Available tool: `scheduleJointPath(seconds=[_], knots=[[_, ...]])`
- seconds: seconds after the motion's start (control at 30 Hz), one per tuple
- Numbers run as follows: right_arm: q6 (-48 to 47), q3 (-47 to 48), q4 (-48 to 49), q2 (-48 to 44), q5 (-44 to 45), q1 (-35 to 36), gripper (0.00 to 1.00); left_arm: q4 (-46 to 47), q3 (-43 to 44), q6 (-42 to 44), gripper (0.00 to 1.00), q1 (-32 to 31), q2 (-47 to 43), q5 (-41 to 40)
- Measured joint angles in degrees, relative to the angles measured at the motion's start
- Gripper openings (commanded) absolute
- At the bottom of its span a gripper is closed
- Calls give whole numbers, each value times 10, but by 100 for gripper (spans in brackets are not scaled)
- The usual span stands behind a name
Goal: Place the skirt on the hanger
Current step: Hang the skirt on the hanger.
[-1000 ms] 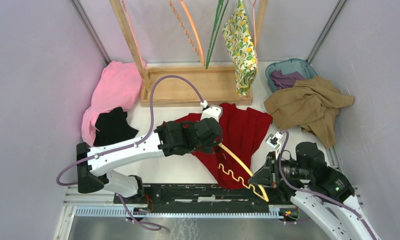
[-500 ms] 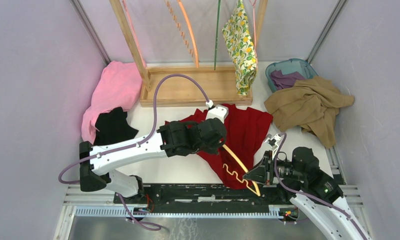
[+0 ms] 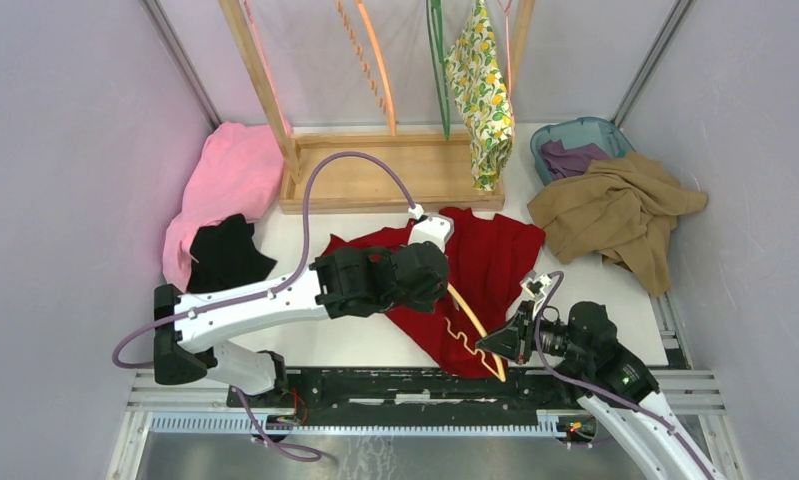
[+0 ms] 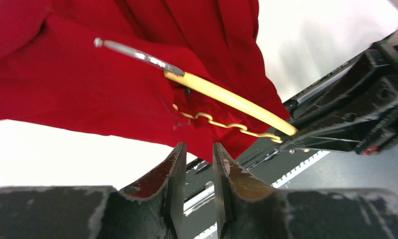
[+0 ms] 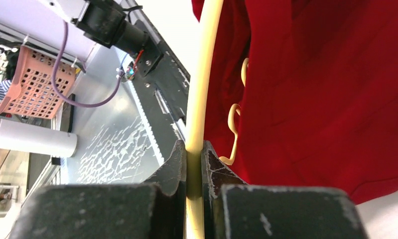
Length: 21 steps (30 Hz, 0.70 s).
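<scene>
The lemon-print skirt (image 3: 483, 100) hangs from the wooden rack at the back. A thin pink hanger wire (image 3: 507, 45) runs along its right edge; its hook is cut off by the frame top. Both grippers are far from it, over the red garment (image 3: 495, 260) near the front. My right gripper (image 3: 487, 345) (image 5: 194, 147) is shut on the lower end of a yellow hanger (image 3: 470, 315) (image 5: 204, 74). My left gripper (image 3: 443, 288) (image 4: 199, 149) is narrowly open and holds nothing. The yellow hanger (image 4: 226, 97) and its metal hook are beyond it, held up above the red garment (image 4: 87, 84).
A green hanger (image 3: 438, 60) and an orange hanger (image 3: 380, 60) hang on the rack, whose wooden base (image 3: 375, 175) sits mid-back. Pink cloth (image 3: 225, 180) and black cloth (image 3: 225, 255) lie left. A tan garment (image 3: 615, 210) and a teal bin (image 3: 575, 135) are right.
My right gripper has moved left and away from the base, carrying the yellow hanger's lower end over the red garment. The green hanger on the rack is swinging.
</scene>
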Motion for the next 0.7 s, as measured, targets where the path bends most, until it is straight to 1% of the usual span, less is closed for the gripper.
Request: scheduleJointPath(seconds=[0.1,0.23,0.33,0.5,0.7], knots=[[4,-16,9,0,12,0,1,0,0,0,39,-3,-13,-2],[7,-17,22,0,17,0,1,0,-2,0,48,-3,-35,-4],[10,-18,37,1,17,0,1,0,-13,-1,53,-3,-55,-18],[15,-20,60,19,16,0,1,24,-60,4,55,-3,-73,-39],[16,-20,90,49,9,0,1,100,-115,57,56,-3,-79,-63]])
